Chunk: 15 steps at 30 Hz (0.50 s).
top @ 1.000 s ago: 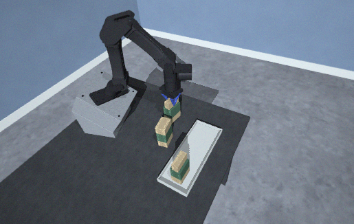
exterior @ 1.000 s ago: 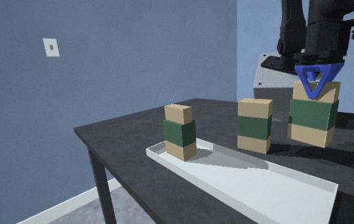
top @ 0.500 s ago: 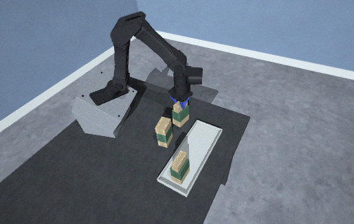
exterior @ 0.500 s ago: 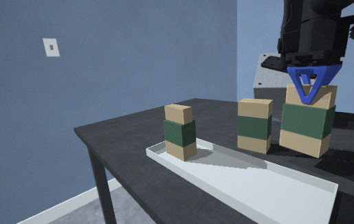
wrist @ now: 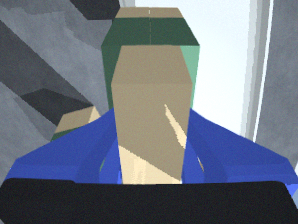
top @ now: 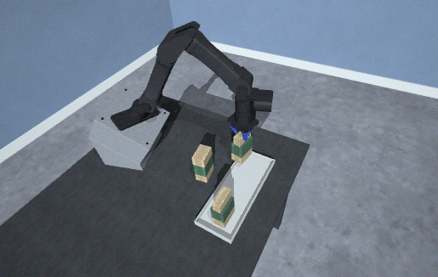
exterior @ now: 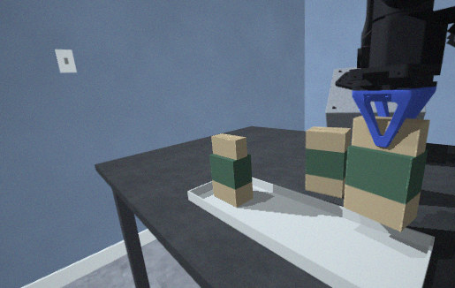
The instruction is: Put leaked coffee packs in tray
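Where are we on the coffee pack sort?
Done: one pack stands inside the tray, off its rim. In hand: the gripper is shut on a second pack, carried over the tray's other end, apparently not yet set down. Left: lower and release it fully inside. The third pack stands on the table beside the tray.

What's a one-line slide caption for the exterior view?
End effector holds a coffee pack above the near end of the tray; one pack stands in the tray, another on the table.
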Tool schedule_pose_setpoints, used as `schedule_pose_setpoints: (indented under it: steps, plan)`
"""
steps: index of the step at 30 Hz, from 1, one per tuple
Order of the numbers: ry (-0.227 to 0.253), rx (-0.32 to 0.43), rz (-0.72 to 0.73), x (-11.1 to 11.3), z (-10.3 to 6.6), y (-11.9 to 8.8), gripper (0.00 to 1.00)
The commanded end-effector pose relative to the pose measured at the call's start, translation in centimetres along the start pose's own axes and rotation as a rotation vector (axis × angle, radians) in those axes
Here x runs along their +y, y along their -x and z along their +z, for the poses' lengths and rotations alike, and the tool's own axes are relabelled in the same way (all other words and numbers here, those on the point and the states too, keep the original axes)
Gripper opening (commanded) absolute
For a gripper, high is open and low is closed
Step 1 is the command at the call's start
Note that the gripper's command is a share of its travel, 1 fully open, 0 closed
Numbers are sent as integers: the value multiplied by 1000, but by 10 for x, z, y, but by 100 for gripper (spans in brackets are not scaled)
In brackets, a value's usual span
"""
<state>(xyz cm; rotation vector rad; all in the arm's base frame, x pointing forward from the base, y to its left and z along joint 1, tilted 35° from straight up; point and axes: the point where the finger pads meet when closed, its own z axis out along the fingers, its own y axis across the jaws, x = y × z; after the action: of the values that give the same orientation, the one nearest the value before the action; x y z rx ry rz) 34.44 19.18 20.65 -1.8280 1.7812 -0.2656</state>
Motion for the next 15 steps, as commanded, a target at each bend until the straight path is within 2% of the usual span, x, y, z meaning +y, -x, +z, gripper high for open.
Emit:
schedule_pose_setpoints:
  steps: [1, 9, 12, 15]
  plan:
    - [1, -15, -14, -21, -12, 6, 26]
    - [0, -15, -14, -51, -12, 11, 26]
    - [-6, -25, -23, -52, -16, 16, 26]
    - [0, -16, -14, -59, -12, 12, 26]
